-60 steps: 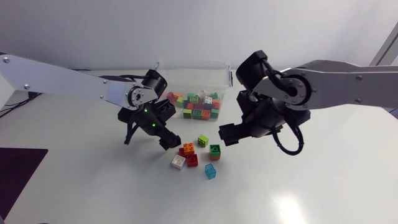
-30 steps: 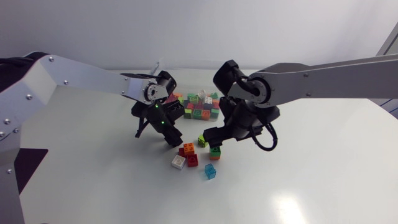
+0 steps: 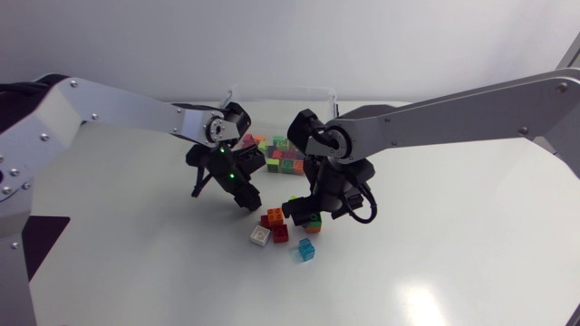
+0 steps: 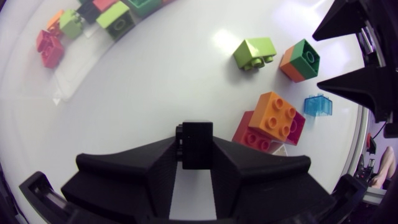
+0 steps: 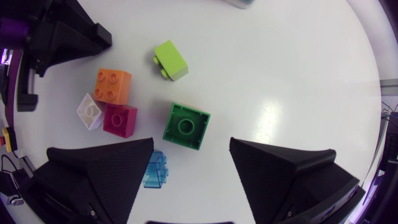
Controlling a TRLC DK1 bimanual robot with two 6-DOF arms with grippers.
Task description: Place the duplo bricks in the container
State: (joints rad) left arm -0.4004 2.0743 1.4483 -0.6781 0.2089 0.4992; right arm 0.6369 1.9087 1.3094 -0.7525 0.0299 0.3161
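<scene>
My left gripper (image 4: 197, 148) is shut on a small black brick (image 4: 197, 134) just above the table; in the head view it (image 3: 245, 200) stands left of the loose bricks. My right gripper (image 5: 191, 144) is open, its fingers wide on either side of a green brick (image 5: 186, 126) that has an orange underside (image 4: 300, 60). Loose around it lie a lime brick (image 5: 170, 60), an orange brick (image 5: 112, 86), a white brick (image 5: 90, 111), a magenta brick (image 5: 119, 119) and a clear blue brick (image 5: 156, 170). The clear container (image 3: 281, 90) behind holds several bricks.
Both grippers work close together over the brick cluster (image 3: 275, 226), my right gripper (image 3: 304, 212) just right of the left one. The container's near wall (image 4: 65, 87) lies a short way ahead of the left gripper. A dark mat (image 3: 27, 240) lies at the table's left edge.
My left gripper closed on the black brick. My right arm swung left and down over the green brick, and its fingers narrowed slightly.
</scene>
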